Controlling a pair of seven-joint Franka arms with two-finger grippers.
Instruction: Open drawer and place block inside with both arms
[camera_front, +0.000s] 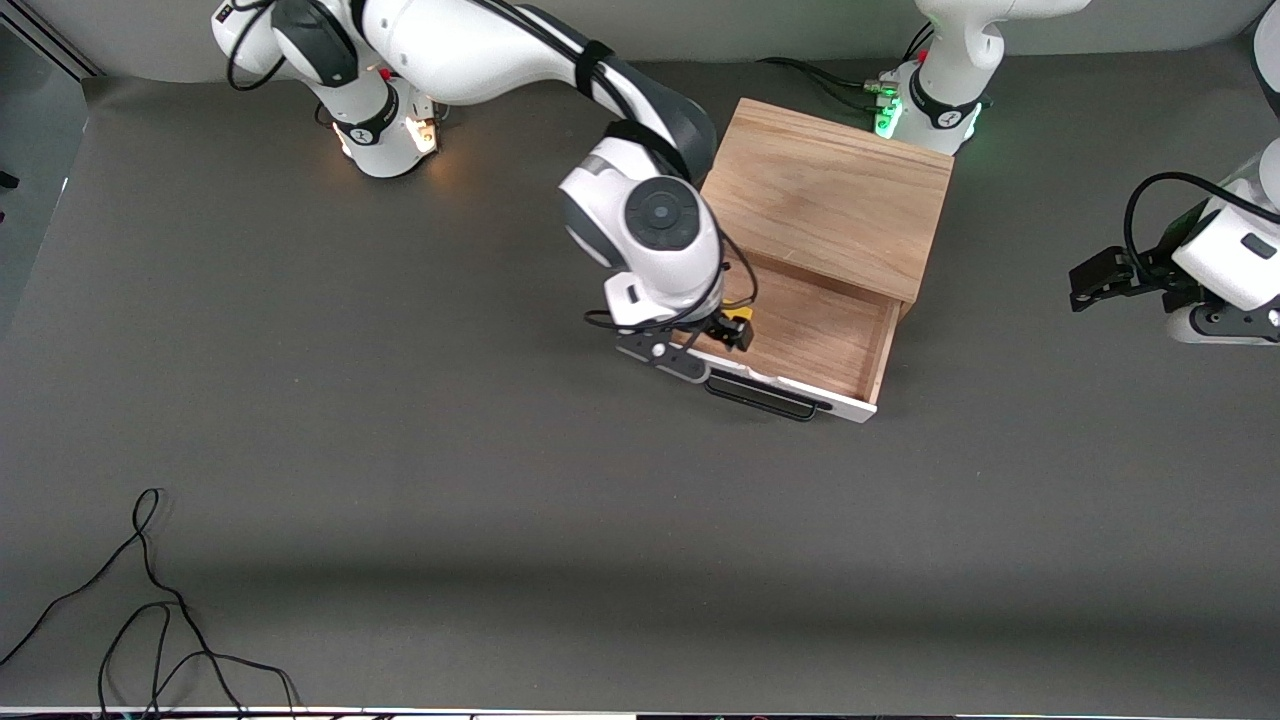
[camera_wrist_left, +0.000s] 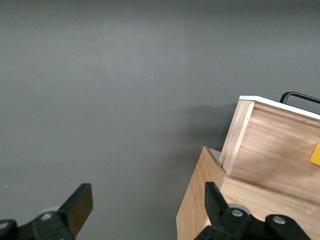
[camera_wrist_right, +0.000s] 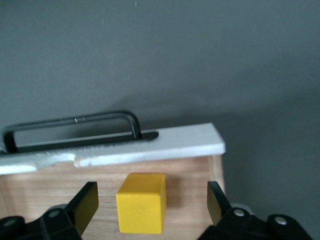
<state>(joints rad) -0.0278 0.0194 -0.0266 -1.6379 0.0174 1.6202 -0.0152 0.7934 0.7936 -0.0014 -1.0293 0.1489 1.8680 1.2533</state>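
Note:
The light-wood box (camera_front: 830, 195) stands near the arms' bases, and its drawer (camera_front: 835, 345) is pulled open toward the front camera. The white front panel (camera_wrist_right: 150, 147) and black bar handle (camera_wrist_right: 75, 127) show in the right wrist view. The yellow block (camera_front: 739, 316) rests on the drawer floor at the corner toward the right arm's end. My right gripper (camera_front: 728, 330) is open over the block (camera_wrist_right: 142, 202), one finger on each side, not touching. My left gripper (camera_front: 1090, 280) is open and empty and waits over the table at the left arm's end. The left wrist view shows the left gripper (camera_wrist_left: 146, 200) and the drawer's side (camera_wrist_left: 270, 150).
A loose black cable (camera_front: 150, 620) lies on the dark grey table near the front camera, toward the right arm's end. Cables run by the left arm's green-lit base (camera_front: 885, 115), beside the box.

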